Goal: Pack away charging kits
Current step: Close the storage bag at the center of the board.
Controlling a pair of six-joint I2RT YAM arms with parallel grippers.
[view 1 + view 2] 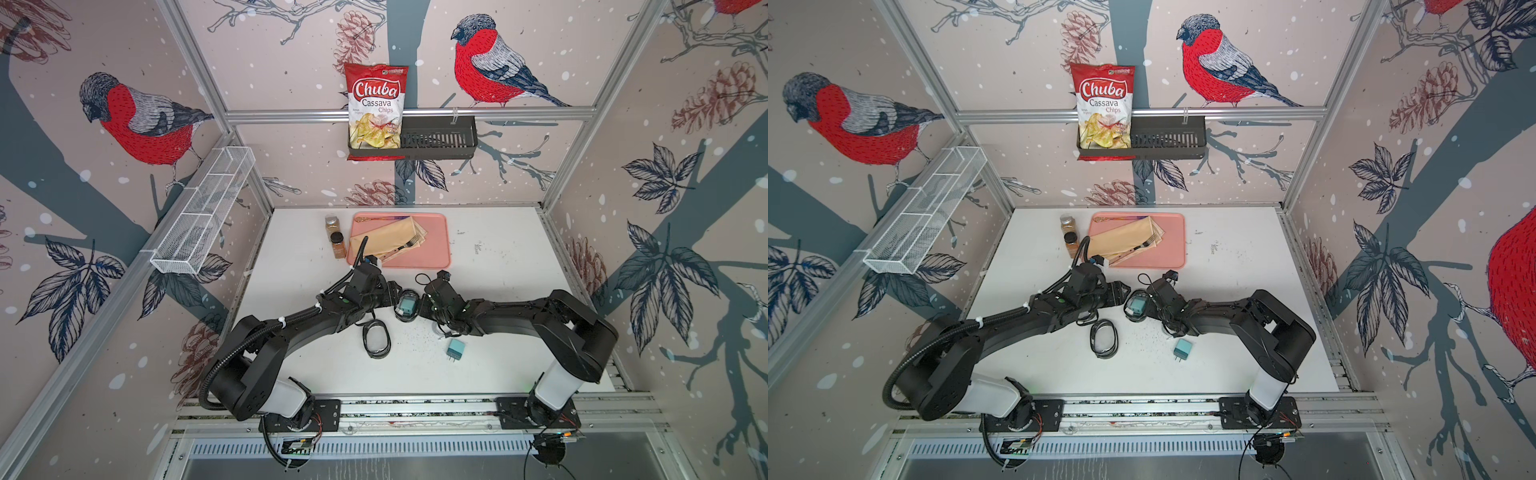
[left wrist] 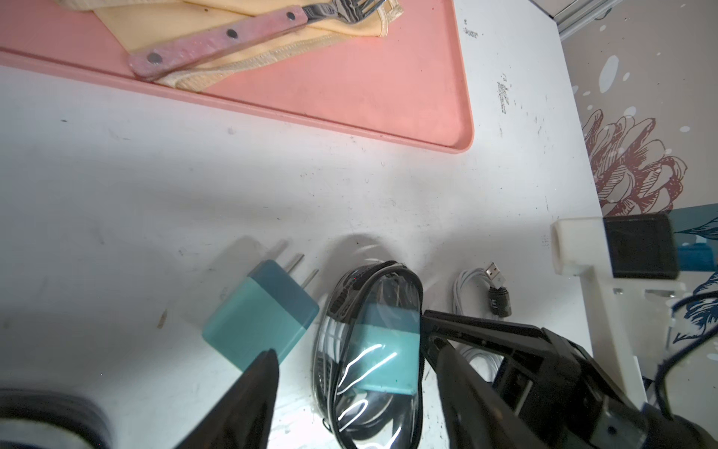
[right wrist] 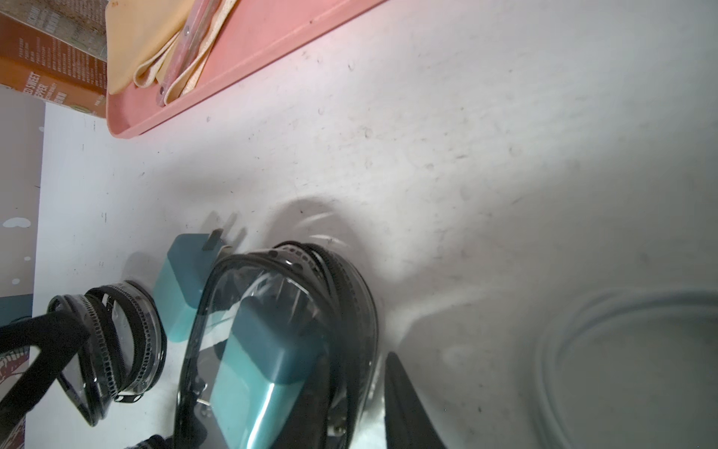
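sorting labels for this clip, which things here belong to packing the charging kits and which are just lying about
Job: case with adapter, empty case, loose adapter, second loose adapter, cable.
Lying about: spice jars, tray, napkin, fork, chips bag, black basket, wire basket.

Walls [image 1: 291, 50], three sides: pale pink paper printed with red-breasted bullfinches, pine cones, dark leaves and grey-blue branches, held in an aluminium frame [image 1: 291, 114]. Fittings: white wire-mesh basket [image 1: 203, 212] on the left-hand rail; black slotted shelf [image 1: 440, 141] on the back rail. Work surface: white tabletop [image 1: 498, 257], scuffed and speckled, evenly lit, soft shadows.
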